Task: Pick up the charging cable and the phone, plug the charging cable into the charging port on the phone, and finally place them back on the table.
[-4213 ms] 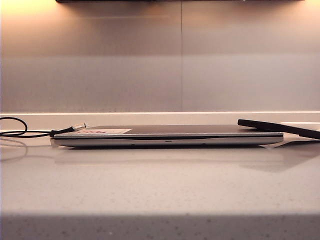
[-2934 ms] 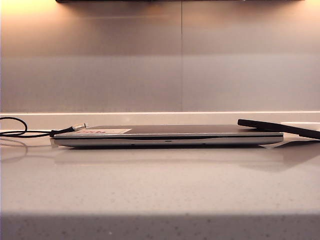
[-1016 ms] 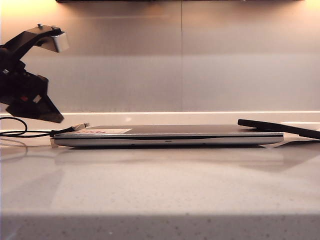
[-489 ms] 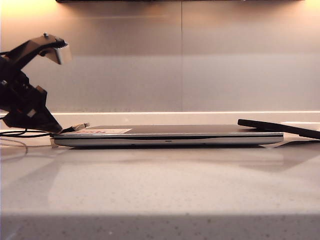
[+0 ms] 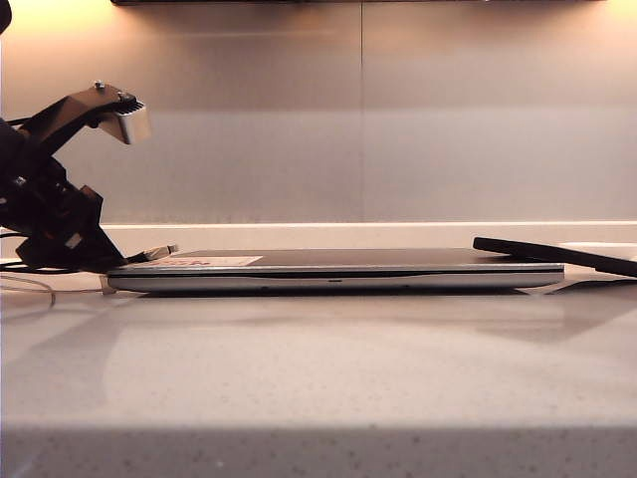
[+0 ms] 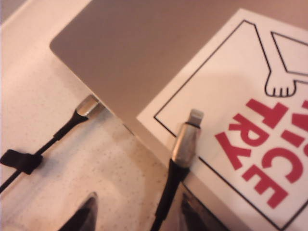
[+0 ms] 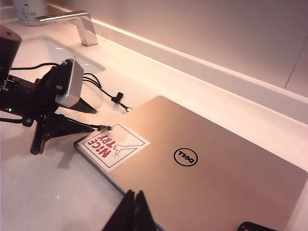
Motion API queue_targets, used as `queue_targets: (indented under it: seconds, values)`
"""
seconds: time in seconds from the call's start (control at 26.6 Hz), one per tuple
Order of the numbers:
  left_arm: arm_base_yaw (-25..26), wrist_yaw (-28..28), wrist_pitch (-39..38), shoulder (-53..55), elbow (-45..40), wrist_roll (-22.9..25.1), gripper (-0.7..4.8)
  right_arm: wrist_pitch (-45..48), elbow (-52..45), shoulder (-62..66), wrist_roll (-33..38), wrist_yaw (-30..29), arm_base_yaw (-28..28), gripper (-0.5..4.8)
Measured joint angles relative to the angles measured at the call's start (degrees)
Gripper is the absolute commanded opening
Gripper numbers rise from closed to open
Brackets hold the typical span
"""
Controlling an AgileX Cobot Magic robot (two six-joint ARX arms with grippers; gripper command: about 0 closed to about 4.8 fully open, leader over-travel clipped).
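- Right now your left gripper (image 6: 137, 219) is hanging half open astride the thin black charging cable (image 6: 182, 151), silvery plug lying on the laptop's sticker (image 6: 250, 125).
- Next you're needing a squeeze behind the plug.
- Farther off, your right gripper (image 7: 132, 211) is idling shut above the flat silver-grey laptop (image 7: 211, 192); the thin black phone (image 5: 557, 255) is resting on its far corner.

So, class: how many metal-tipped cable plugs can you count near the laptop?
2. One plug sits in the laptop edge; the charging cable tip rests on the sticker, ahead of the open left pincer.
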Motion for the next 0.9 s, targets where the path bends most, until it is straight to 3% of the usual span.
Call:
queue_targets:
  seconds: [0.45, 0.53, 0.6, 0.64, 0.9]
  values:
    - [0.0, 0.0, 4.9, 5.0, 0.1, 0.0, 2.04, 0.0, 0.0, 0.0, 0.0, 0.0, 0.0, -0.03]
    - [0.0, 0.0, 5.0, 5.0, 0.1, 0.0, 1.48, 0.0, 0.0, 0.0, 0.0, 0.0, 0.0, -0.03]
    - [0.0, 0.0, 5.0, 5.0, 0.1, 0.0, 0.16, 0.0, 0.0, 0.0, 0.0, 0.0, 0.0, -0.03]
    - [0.0, 0.0, 4.9, 5.1, 0.0, 0.0, -0.10, 0.0, 0.0, 0.0, 0.0, 0.0, 0.0, -0.03]
    - [0.0, 0.0, 4.8, 5.3, 0.0, -0.2, -0.06, 0.0, 0.0, 0.0, 0.0, 0.0, 0.0, -0.03]
